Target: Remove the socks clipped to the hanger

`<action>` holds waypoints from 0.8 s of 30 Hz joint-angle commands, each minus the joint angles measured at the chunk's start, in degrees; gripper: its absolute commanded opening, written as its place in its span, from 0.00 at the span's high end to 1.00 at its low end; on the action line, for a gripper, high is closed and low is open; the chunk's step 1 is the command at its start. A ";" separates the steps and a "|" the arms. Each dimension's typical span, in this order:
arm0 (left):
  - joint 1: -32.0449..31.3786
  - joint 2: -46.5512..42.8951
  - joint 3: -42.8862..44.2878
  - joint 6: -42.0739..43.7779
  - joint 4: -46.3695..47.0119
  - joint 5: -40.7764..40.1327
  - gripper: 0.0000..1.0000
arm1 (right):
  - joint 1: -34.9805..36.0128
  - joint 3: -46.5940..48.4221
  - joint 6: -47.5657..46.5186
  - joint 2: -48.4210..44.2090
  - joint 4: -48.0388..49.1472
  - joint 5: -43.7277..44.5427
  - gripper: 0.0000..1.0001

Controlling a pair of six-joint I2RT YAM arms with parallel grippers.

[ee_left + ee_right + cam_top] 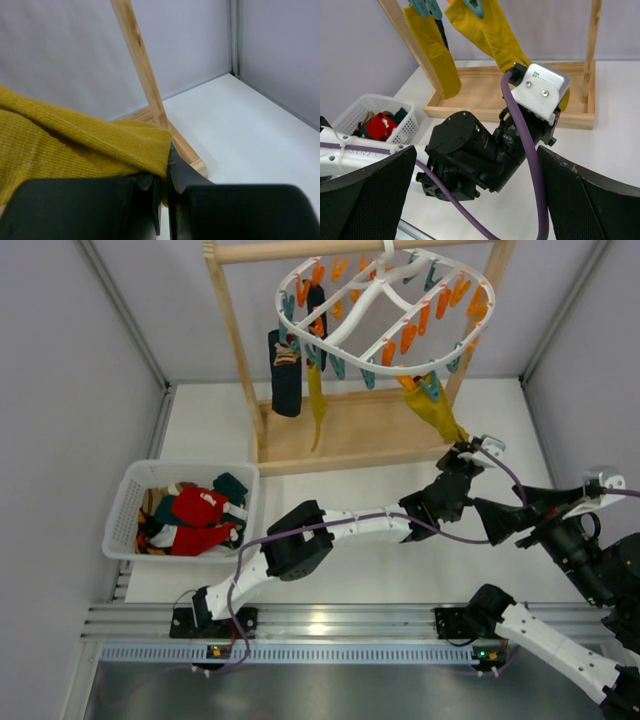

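Ok, table: white tabletop (400,570), grey walls around it, both arms bolted at the near edge.
Rack: light wooden rack (350,445) with a flat base tray, standing at the far side of the table.
Hanger: white plastic oval hanger (383,295) with cross bars, hooked on the rack's top bar, hanging tilted.
Left arm: white-and-black left arm (350,525), stretched across toward the rack's right post.
Basket: white plastic mesh basket (120,510) on the table, just left of the rack base, holding a loose pile of red socks (195,508) and a dark green one.
Held sock: mustard-yellow sock (435,415) hanging from the hanger's near-right rim, top end in a teal clip (430,388), lower end reaching down by the right post.
Left gripper: left gripper (164,165) clamped narrow on that sock's lower end; yellow knit bunched against the fingers.
Right gripper: right gripper (476,150) spread wide, gripping nothing, facing the left arm's wrist from close behind.
Other hung socks: black sock with patterned band (285,375) at the hanger's left; second mustard sock (317,405) beside it.
Clips: small orange and teal clips (408,337) dangling all round the rim.
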 commanded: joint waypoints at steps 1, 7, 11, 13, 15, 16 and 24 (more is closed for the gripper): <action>-0.91 1.42 3.69 1.08 2.57 2.04 0.93 | -0.71 4.39 -1.30 4.38 -2.81 2.27 0.02; -1.09 1.86 4.57 -1.64 2.57 5.37 0.92 | -0.63 9.66 -3.50 12.20 -3.60 2.88 0.02; -1.18 2.38 4.39 -2.35 2.57 8.36 0.92 | -0.63 15.29 -6.13 18.96 -3.68 6.12 0.03; -1.18 2.65 4.48 -2.26 2.66 9.24 0.92 | -0.63 19.14 -7.10 24.50 -4.30 7.01 0.04; -1.18 2.83 4.39 -2.08 2.66 9.51 0.92 | -0.72 21.27 -8.16 29.76 -4.22 7.46 0.08; -1.18 2.74 4.39 -1.99 2.66 9.42 0.92 | -0.72 23.19 -8.60 31.44 -4.04 7.54 0.10; -1.09 3.18 5.01 -1.29 2.66 11.36 0.93 | 0.68 36.72 -11.93 48.06 -4.30 12.01 0.29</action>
